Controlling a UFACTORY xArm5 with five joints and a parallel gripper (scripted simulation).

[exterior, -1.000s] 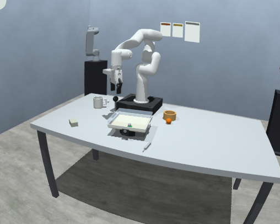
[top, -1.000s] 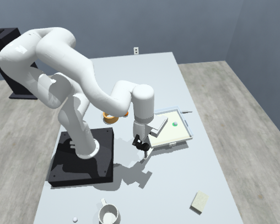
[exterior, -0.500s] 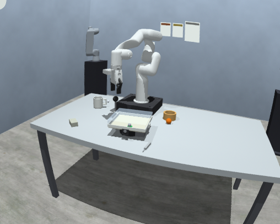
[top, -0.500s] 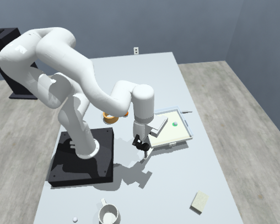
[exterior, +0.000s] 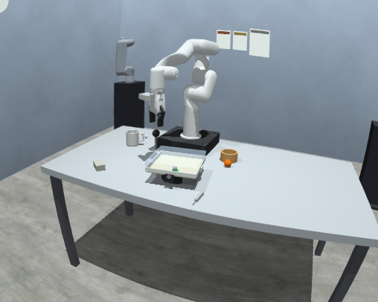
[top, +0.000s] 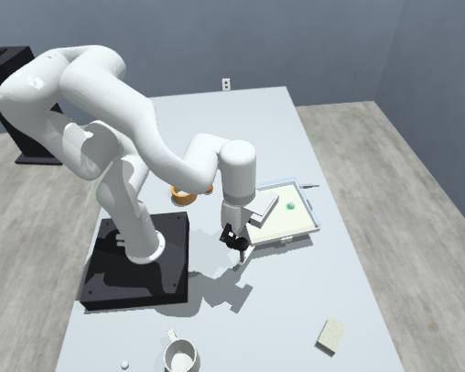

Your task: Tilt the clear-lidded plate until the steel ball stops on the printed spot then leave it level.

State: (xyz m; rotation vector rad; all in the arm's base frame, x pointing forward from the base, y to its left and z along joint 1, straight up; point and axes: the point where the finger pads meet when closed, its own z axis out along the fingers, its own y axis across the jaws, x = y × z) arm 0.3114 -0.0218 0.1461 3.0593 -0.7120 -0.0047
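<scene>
The clear-lidded plate (top: 285,212) (exterior: 175,163) sits near the middle of the table on a dark pivot base (exterior: 171,178), and looks about level. The steel ball (top: 291,205) (exterior: 175,168) rests on the green printed spot (top: 289,207) (exterior: 176,170) near one edge. A black knob on a stalk (exterior: 155,132) stands at the plate's corner nearest the robot base. My gripper (top: 232,240) (exterior: 155,119) is open and empty. It hangs just above that knob, well clear of the plate.
An orange ring bowl (exterior: 228,154) with an orange ball (exterior: 228,163) beside it stands near the robot base (exterior: 187,139). A white mug (exterior: 133,137) (top: 179,355), a pale sponge block (exterior: 99,165) (top: 331,335), a thin pen (exterior: 197,198) and a small white ball (top: 124,364) lie on the table.
</scene>
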